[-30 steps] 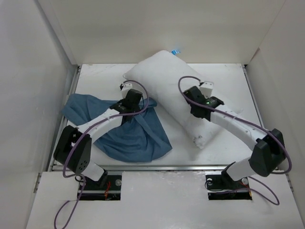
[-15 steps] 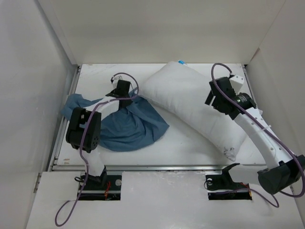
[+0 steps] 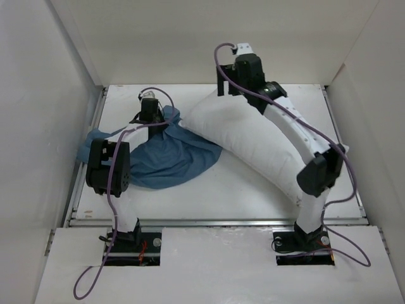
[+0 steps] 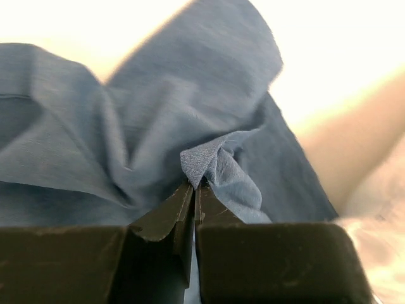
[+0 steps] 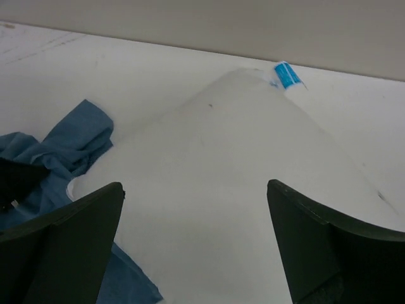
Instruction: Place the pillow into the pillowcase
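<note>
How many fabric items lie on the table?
2: the blue pillowcase on the left, and the white pillow touching it on the right. No other is visible.

The pillow (image 3: 243,136) blocks the pillowcase (image 3: 171,161) on its right.

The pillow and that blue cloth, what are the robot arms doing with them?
The left gripper is pinched shut on a fold of the blue pillowcase, beside the white pillow. The right gripper hangs open above the pillow, holding nothing. The pillow lies on the table, not yet inside.
</note>
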